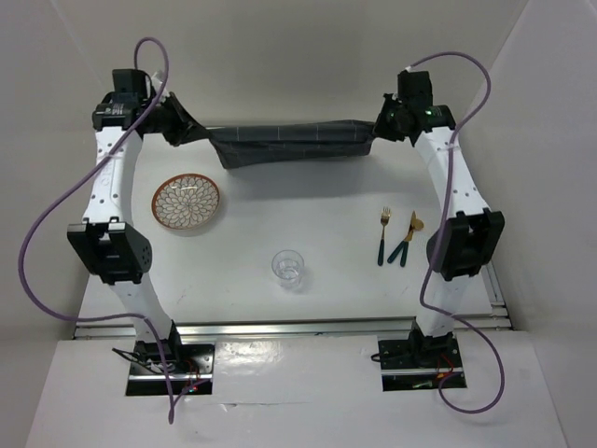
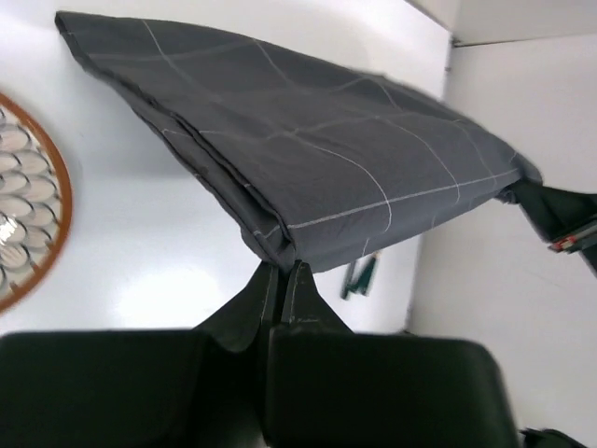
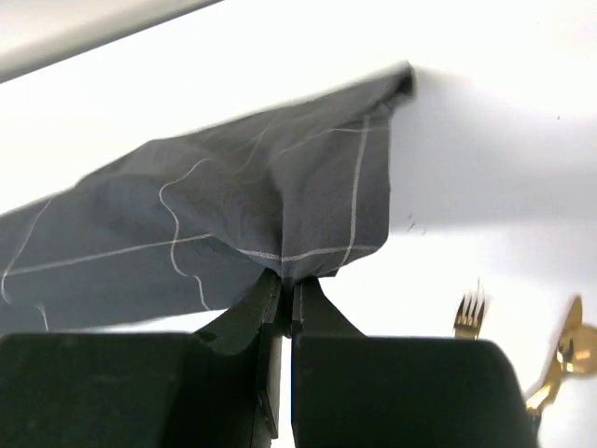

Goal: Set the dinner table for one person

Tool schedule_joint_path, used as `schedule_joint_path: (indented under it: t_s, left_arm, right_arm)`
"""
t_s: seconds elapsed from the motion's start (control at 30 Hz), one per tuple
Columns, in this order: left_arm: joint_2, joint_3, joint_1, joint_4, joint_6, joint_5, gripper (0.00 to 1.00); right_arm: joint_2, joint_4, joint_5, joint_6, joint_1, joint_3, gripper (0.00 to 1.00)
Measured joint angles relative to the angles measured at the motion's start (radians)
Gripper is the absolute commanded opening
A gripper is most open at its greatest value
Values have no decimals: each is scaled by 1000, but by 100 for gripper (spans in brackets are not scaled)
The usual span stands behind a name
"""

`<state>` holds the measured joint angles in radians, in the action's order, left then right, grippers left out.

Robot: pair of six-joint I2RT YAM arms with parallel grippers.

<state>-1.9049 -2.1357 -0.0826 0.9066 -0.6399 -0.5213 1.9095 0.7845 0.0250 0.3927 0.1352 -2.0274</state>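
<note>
White and broad, the dinner table point(image 1: 280, 219) spreads out before my two bases, its metal rail point(image 1: 298, 327) running along the near edge. Nearest me, about midway across, a clear drinking glass point(image 1: 288, 269) stands upright. Further out on my right lie a gold fork point(image 1: 383, 235) with a teal handle and, just beside it, more gold cutlery point(image 1: 408, 239) with teal handles, which I cannot tell apart piece by piece. On my left, a little further still, sits a round plate point(image 1: 187, 203) with an orange-brown rim and a petal pattern, well apart from the glass. At the far side both my arms reach out, and a dark grey checked cloth point(image 1: 289, 142) is stretched between them in a long bunched strip. My left gripper point(image 2: 280, 273) is pinched tight on one end of it, fingers nearly together with fabric between them; my right gripper point(image 3: 283, 280) is clamped likewise on the other end. The cloth's lower fold hangs clear of the tabletop.
</note>
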Motion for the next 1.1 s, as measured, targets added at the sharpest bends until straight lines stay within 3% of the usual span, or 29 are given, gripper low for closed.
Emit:
schedule_joint_path:
  t_s: [0.2,0.33,0.73,0.97,1.1]
  left_arm:
    - [152,102,-53,-8,-49,-76,0]
    - [185,97,-60,-26,-53,-108,0]
    - [-72,-87,-72,-71,-76,-142,0]
    - [-60,-109,-81,-76,-76,-151,0]
    - [39,32,-88,-114,-70,-156,0]
  right_arm:
    - [-192,70,25,-2,6,69,0]
    - [-222,95,32,-8,6,42,0]
    - [163,105,78,-20,-8,-409,0]
    - [94,54,97,-11,-10,-274,0]
    - [-17,-6,111,-8,-10,-94,0]
